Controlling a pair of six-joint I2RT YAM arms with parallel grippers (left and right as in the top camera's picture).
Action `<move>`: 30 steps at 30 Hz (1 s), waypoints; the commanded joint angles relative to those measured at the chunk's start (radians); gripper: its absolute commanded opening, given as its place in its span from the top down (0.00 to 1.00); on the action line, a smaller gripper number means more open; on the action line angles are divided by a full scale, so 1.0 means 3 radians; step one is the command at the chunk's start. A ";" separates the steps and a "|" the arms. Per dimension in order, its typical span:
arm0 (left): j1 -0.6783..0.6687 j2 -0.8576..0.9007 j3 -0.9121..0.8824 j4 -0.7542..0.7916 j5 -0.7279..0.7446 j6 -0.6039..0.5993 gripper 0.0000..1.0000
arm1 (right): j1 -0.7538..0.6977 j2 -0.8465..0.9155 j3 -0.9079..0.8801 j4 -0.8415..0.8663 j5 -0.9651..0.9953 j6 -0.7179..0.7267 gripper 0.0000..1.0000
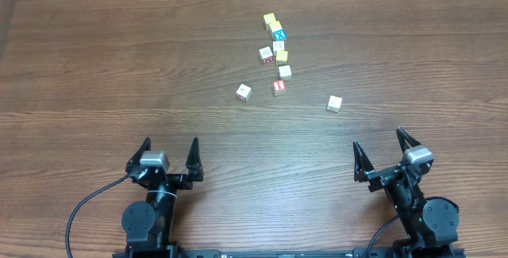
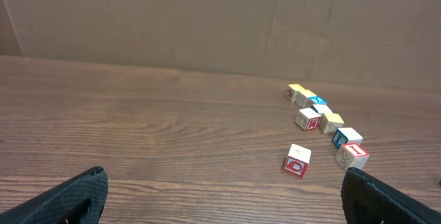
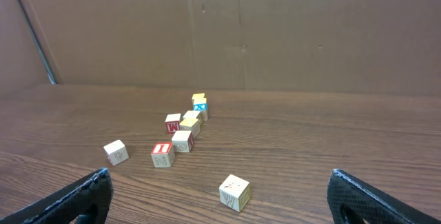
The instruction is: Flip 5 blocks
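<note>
Far left, at the near edge of the counter [image 1: 95, 67]: left claw [image 1: 170, 144], spread fully apart, empty, touching nothing. Further right and well beyond it: the blocks [image 1: 266, 54], loosely clustered mid-counter, one pale stray [image 1: 244, 92] left of the group, a second stray [image 1: 334, 103] off to its right. Mixed in: yellow-topped cubes [image 1: 270, 21] and a blue-topped cube [image 1: 277, 32]. Exact count of pale ones hard to settle from above, perhaps six. Judged light, hard, rigid wood, prone to skidding on the smooth grain. Best pinched squarely across two opposite side faces, then rolled over. Far right: right claw [image 1: 379, 139], likewise wide apart, empty, clear of everything.
</note>
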 commanded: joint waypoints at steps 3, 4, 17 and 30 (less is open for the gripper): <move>0.0022 -0.0042 -0.0013 0.0000 0.0050 0.0072 0.00 | -0.0022 -0.0022 -0.0036 0.0017 -0.0006 0.0022 0.00; 0.0022 -0.0042 -0.0013 0.0000 0.0050 0.0072 0.00 | -0.0022 -0.0022 -0.0036 0.0017 -0.0006 0.0022 0.00; -0.0010 -0.0042 -0.0013 0.0000 0.0050 0.0072 0.00 | -0.0022 -0.0022 -0.0036 0.0017 -0.0006 0.0022 0.00; -0.0010 -0.0042 -0.0013 0.0000 0.0051 0.0072 0.00 | -0.0022 -0.0022 -0.0036 0.0017 -0.0006 0.0022 0.00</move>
